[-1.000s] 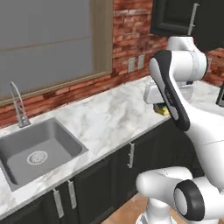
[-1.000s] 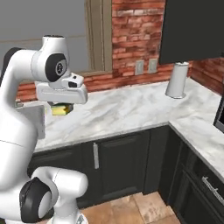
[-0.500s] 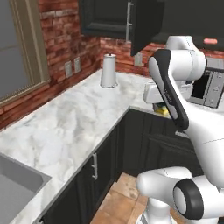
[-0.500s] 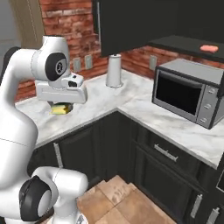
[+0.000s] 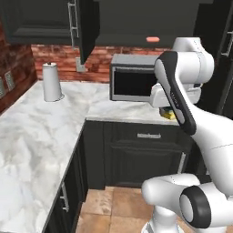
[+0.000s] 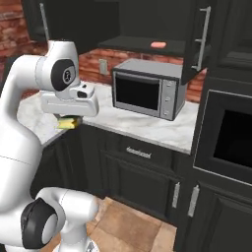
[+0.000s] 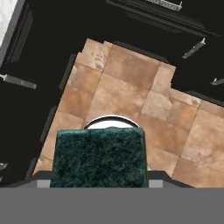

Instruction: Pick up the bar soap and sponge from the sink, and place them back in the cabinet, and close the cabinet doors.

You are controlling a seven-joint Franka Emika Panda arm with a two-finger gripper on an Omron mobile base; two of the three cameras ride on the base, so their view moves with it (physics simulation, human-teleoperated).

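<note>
The white arm's two-finger gripper is hanging at counter height with its jaws clamped on the small yellow sponge with a dark green scrub layer; in the left base view the sponge is peeking out yellow from under the gripper, in front of the white marble counter; in the hand view the green scrub face of the sponge is filling the lower middle, with terracotta floor tiles lying far below it.

The small salmon-pink bar soap is lying on the dark inner shelf of the near-black upper wall cabinet, above the grey microwave; the same bar soap is showing in the left base view above the microwave; the tall black cabinet doors with long silver bar handles are standing open, one swung out at the right of the shelf and another door at its left; a white paper-towel roll is standing upright on the counter near the red brick wall.
</note>
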